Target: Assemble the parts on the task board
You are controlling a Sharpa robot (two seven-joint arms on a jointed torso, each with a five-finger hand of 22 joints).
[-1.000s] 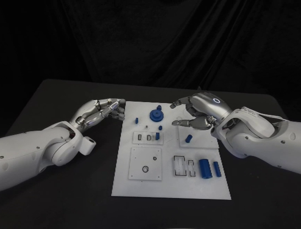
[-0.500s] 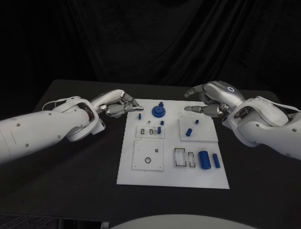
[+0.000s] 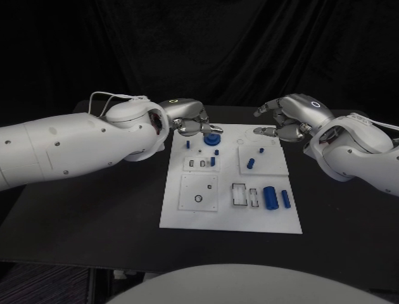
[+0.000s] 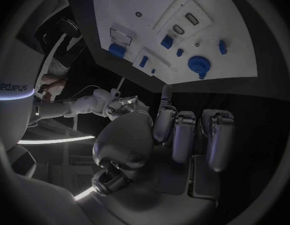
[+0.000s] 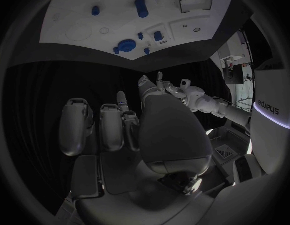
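The task board (image 3: 232,218) lies mid-table with its blue parts (image 3: 271,197) on it. The left hand (image 3: 189,121) hovers at the board's far left corner, the right hand (image 3: 291,119) at its far right corner; both have fingers curled, holding nothing.

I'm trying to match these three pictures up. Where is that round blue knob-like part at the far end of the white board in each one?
Head view: the round blue part stands at the task board's far edge, just by the left hand.
Left wrist view: round blue part near the board's edge, above the fingers.
Right wrist view: round blue part near the board's edge.
Shared landmark: the large blue cylinder, toward the opposite end.
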